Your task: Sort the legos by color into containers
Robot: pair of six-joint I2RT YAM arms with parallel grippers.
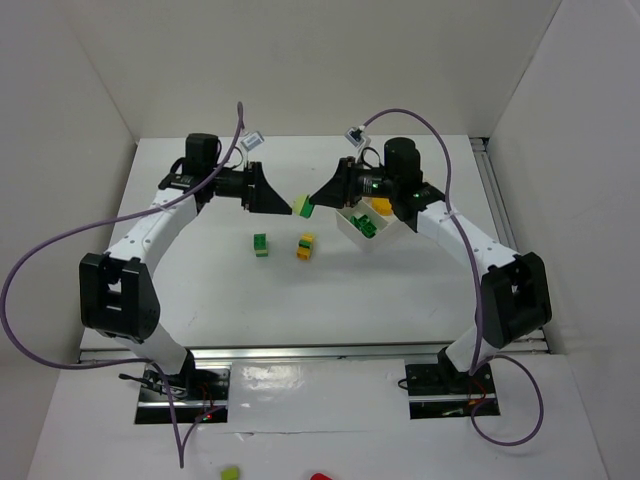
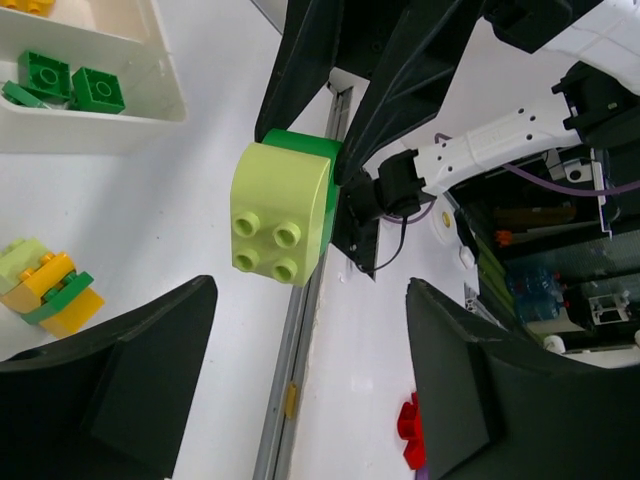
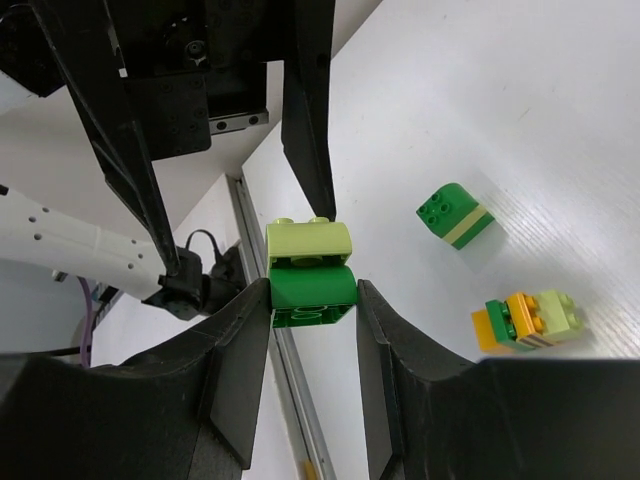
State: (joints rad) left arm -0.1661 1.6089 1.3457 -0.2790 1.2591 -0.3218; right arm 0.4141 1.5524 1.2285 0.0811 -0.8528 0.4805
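Observation:
A stacked pair of legos hangs above the table: a light green brick (image 2: 280, 225) (image 3: 308, 240) on a dark green brick (image 3: 310, 285). My right gripper (image 3: 312, 288) (image 1: 318, 199) is shut on the dark green one. My left gripper (image 2: 310, 290) (image 1: 288, 203) faces it, open, with its fingers (image 3: 312, 130) apart on either side of the light green brick. The white tray (image 1: 347, 227) (image 2: 100, 118) holds green legos (image 2: 70, 85) and a yellow one (image 1: 381, 206). On the table lie a green lego with a pale stripe (image 1: 260, 245) (image 3: 457, 213) and a yellow-green stack (image 1: 305, 246) (image 3: 527, 318).
White walls close in the table at the back and both sides. A metal rail (image 2: 295, 340) runs along the table edge in front of the grippers. A red piece (image 2: 410, 430) lies beyond it. On the white surface in front lie a green piece (image 1: 230, 472) and a red one (image 1: 320, 477).

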